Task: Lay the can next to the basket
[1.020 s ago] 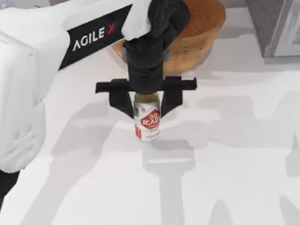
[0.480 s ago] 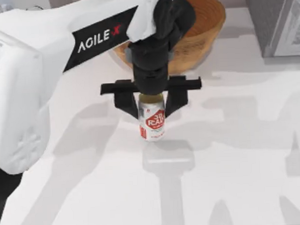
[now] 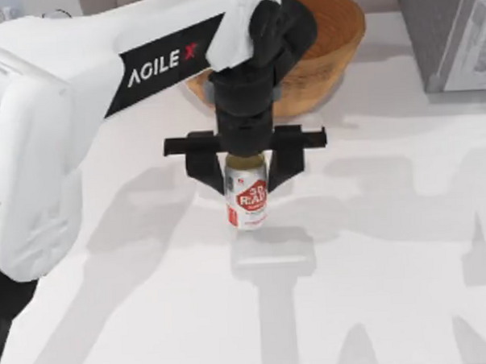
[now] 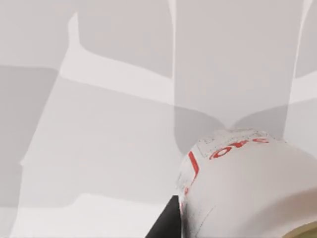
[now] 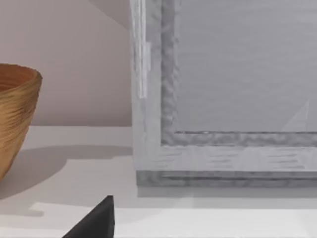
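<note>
The can (image 3: 246,196) is white with a red logo and a dull gold top, and it stands upright near the middle of the table. My left gripper (image 3: 245,170) comes down from above and is shut on the can's upper part, one black finger on each side. The left wrist view shows the can (image 4: 247,188) close up over the white table. The basket (image 3: 333,33), brown and woven, sits behind the gripper at the back of the table, apart from the can. In the right wrist view the basket (image 5: 15,119) is off to one side, and an edge of my right gripper (image 5: 96,220) pokes in.
A tall grey framed box (image 3: 450,32) stands at the back right corner, seen close in the right wrist view (image 5: 223,99). The white table (image 3: 393,288) stretches open to the front and right of the can. My left arm's white body covers the left side.
My left gripper has carried the can a little to the right over the last second. In the last half second it has hardly moved.
</note>
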